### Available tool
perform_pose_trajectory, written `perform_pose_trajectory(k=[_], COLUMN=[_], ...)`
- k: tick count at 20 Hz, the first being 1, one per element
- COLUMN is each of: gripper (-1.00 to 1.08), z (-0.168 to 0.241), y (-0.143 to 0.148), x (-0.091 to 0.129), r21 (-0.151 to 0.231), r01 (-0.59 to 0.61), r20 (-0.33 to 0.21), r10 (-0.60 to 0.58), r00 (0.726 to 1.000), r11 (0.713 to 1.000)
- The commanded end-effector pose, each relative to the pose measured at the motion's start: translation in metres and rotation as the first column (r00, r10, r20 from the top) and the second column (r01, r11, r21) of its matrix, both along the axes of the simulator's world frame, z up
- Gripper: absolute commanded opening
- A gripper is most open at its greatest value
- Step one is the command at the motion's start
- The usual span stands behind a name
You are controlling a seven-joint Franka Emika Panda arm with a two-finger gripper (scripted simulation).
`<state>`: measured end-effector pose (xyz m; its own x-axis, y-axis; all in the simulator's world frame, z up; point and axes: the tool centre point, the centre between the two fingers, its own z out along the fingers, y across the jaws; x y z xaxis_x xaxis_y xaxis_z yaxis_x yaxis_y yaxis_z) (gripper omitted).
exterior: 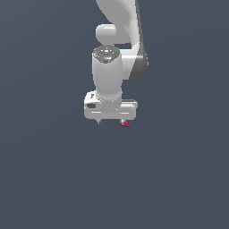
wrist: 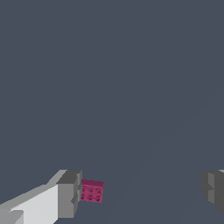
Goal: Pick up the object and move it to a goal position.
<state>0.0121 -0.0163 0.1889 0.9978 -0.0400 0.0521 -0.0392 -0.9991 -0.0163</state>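
Observation:
The object (exterior: 125,124) is a tiny magenta-pink studded block, seen just under the white hand on the exterior view's right. In the wrist view the object (wrist: 92,191) sits between the two fingers, right against the inner face of one grey fingertip (wrist: 68,194). The other fingertip (wrist: 213,189) stands far from it, with a wide gap between. My gripper (exterior: 112,121) (wrist: 142,192) is open and points straight down, low over the surface. Whether the fingertip touches the object cannot be told.
A plain dark grey-blue surface (exterior: 53,179) fills both views. The white arm (exterior: 118,27) rises behind the hand toward the top of the exterior view. No goal marker shows.

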Motion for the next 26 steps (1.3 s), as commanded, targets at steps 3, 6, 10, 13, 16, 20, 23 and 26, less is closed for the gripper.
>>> perform_pose_trajectory(k=[3, 6, 10, 13, 16, 20, 23, 26], gripper=[1.0, 1.0, 1.0, 1.0, 1.0, 1.0, 1.0, 1.0], z=[0.0, -0.002, -0.008, -0.013, -0.02, -0.032, -0.041, -0.05], y=[0.0, 0.001, 0.003, 0.006, 0.009, 0.014, 0.019, 0.024], x=[0.0, -0.001, -0.004, -0.007, -0.012, -0.019, -0.025, -0.032], r21=[0.0, -0.002, -0.007, -0.013, -0.018, -0.027, -0.032, -0.035], r01=[-0.003, -0.023, -0.072, -0.125, -0.191, -0.301, -0.391, -0.479], r20=[0.0, -0.001, -0.003, -0.006, -0.009, -0.017, -0.023, -0.03], r10=[0.003, 0.023, 0.072, 0.125, 0.191, 0.3, 0.391, 0.478], r00=[1.0, 1.0, 0.997, 0.992, 0.982, 0.954, 0.92, 0.878], r11=[1.0, 1.0, 0.997, 0.992, 0.981, 0.953, 0.92, 0.877])
